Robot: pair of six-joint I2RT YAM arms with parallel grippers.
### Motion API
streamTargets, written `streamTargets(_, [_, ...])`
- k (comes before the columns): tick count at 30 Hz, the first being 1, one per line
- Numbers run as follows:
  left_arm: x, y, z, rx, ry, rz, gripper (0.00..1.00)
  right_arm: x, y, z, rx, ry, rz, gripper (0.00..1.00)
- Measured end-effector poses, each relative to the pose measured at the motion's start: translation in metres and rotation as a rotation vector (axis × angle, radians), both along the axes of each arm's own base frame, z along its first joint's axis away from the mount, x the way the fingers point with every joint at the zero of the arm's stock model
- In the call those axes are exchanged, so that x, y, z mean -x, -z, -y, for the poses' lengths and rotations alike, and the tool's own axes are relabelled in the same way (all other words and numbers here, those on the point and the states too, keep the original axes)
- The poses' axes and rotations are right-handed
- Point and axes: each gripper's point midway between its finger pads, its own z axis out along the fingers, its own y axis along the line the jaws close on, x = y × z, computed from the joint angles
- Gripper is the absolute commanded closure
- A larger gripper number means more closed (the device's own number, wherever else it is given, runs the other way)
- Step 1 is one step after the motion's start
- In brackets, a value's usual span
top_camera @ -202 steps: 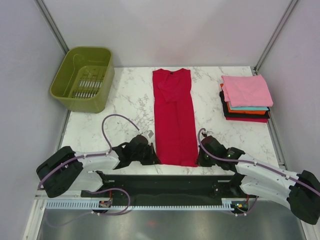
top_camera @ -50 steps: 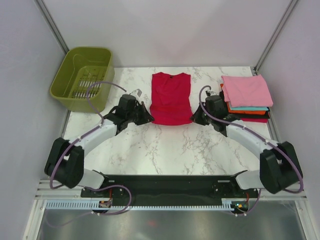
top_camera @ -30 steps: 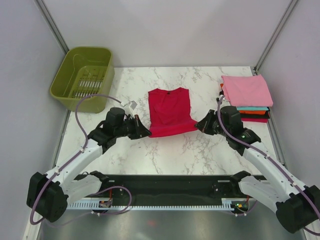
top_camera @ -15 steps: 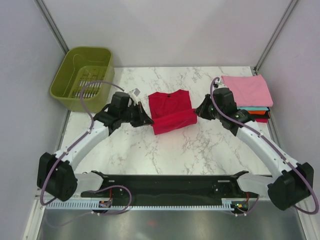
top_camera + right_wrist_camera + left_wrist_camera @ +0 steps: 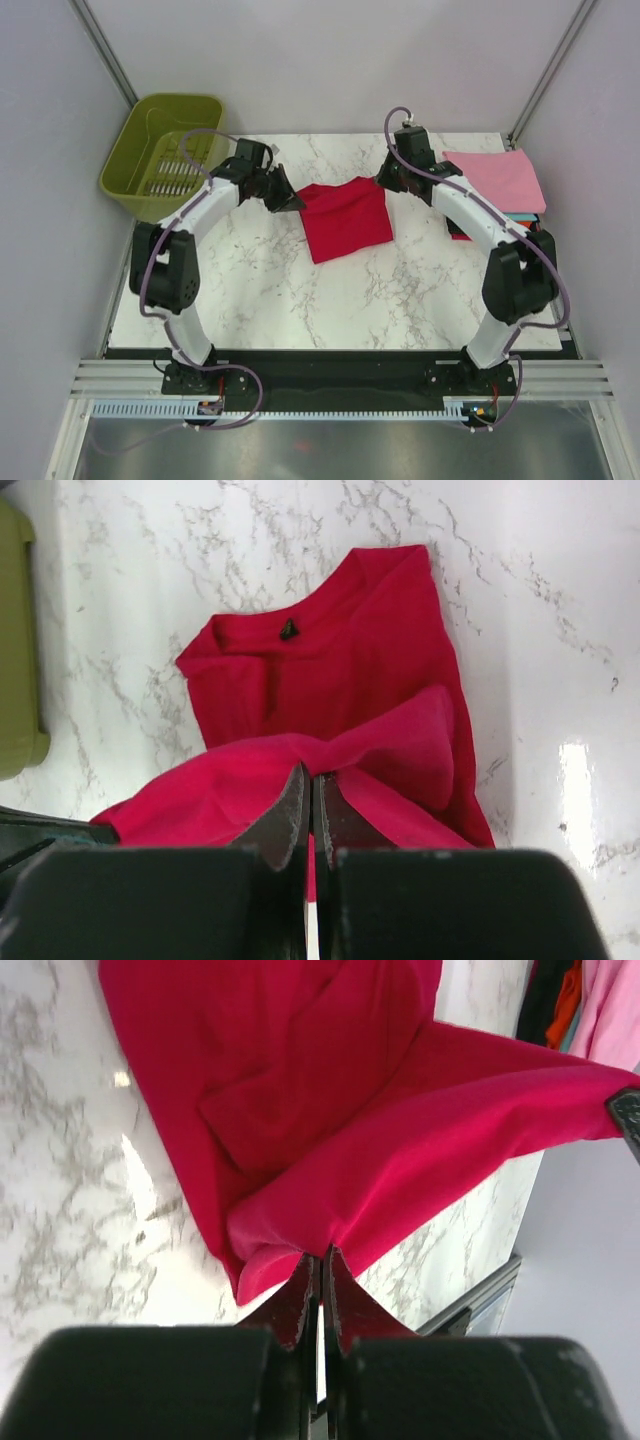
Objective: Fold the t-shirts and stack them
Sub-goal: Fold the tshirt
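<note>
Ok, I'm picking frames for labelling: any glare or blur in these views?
Top external: even light, sharp, crimson t-shirt clear. Left wrist: small glare spots on the table, left gripper body soft. Right wrist: bright glare patch lower right, right gripper body soft.

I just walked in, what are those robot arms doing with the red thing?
Two robot arms are folding a red t-shirt on the table. The left gripper and the right gripper each pinch one end of the shirt's edge, lifted above the rest. The folded shirts sit stacked at the right, pink on top. A green basket stands at the left.
</note>
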Motion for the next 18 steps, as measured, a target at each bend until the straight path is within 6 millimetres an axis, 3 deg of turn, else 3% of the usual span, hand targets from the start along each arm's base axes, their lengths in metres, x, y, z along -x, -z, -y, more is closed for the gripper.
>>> streamTargets(3, [-0.028, 0.002, 0.003, -0.002, -0.011, -0.014, 0.91, -0.033, 0.01, -0.001, 0.001, 0.022, -0.004, 0.99])
streamTargets(5, [-0.055, 0.004, 0.004, -0.002, -0.024, -0.009, 0.81, -0.059, 0.018, -0.002, -0.003, 0.036, 0.003, 0.86])
streamTargets(6, [-0.067, 0.006, 0.003, -0.006, -0.034, -0.019, 0.62, -0.072, 0.023, -0.003, -0.007, 0.043, 0.005, 0.71])
streamTargets(7, [-0.084, 0.007, 0.001, -0.01, -0.048, -0.013, 0.01, -0.085, 0.029, -0.005, -0.018, 0.047, 0.008, 0.38])
streamTargets(9, [-0.117, 0.011, -0.006, -0.021, -0.084, 0.015, 0.0, -0.116, 0.036, -0.01, -0.036, 0.043, 0.028, 0.27])
streamTargets(12, [-0.142, 0.025, -0.022, -0.056, -0.141, 0.01, 0.0, -0.146, 0.057, -0.012, -0.045, 0.042, 0.038, 0.25])
streamTargets(16, [-0.143, 0.042, -0.041, -0.118, -0.195, -0.023, 0.03, -0.142, 0.08, -0.001, -0.013, 0.047, 0.008, 0.31])
streamTargets(18, [-0.135, 0.05, -0.042, -0.144, -0.201, -0.035, 0.07, -0.131, 0.092, 0.004, 0.008, 0.043, -0.012, 0.33])
